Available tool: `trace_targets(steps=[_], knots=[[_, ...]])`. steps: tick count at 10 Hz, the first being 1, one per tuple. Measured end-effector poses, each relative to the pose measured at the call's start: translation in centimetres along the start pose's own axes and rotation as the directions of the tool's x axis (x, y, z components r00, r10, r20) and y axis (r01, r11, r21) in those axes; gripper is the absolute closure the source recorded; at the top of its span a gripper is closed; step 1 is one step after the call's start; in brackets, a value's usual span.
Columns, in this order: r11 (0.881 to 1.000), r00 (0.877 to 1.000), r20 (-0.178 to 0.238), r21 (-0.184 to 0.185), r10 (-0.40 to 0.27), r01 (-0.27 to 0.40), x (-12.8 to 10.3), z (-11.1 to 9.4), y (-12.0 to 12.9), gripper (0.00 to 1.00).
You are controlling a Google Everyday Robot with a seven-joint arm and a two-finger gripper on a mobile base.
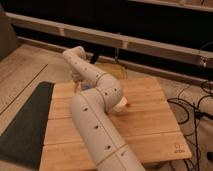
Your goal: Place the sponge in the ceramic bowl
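Tool (76, 80) hangs below the wrist over the table's (150, 125) far-left part, about 10 o'clock from its middle; whether it is apart or clamped on anything I cannot tell. At its 2 o'clock, beyond the table's far edge, lies a flat yellowish patch, not the sponge; the ceramic bowl I cannot make out past the arm (95, 125). The sponge should be light, soft and springy, best pinched across its narrow width at mid-length.

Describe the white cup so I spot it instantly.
On the wooden table, the gripper hangs at the far left corner. Follow the arm back to its elbow; the cup sits right of it. It's the only small white thing there, orange at one edge.
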Motion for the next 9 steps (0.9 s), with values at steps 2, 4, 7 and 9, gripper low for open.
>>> trace_targets(steps=[2, 4, 7, 9], knots=[[1.0, 0.999, -0.025, 0.003, 0.022, -0.022, 0.47, 0.48, -0.37, 0.36], [0.999, 0.999, -0.034, 0.013, 0.038, -0.037, 0.51, 0.6, -0.75, 0.54], [0.999, 0.998, -0.038, 0.011, 0.045, -0.045, 0.5, 0.65, -0.86, 0.84], [0.999, 0.998, -0.036, 0.008, 0.046, -0.045, 0.34, 0.66, -0.7, 0.99]])
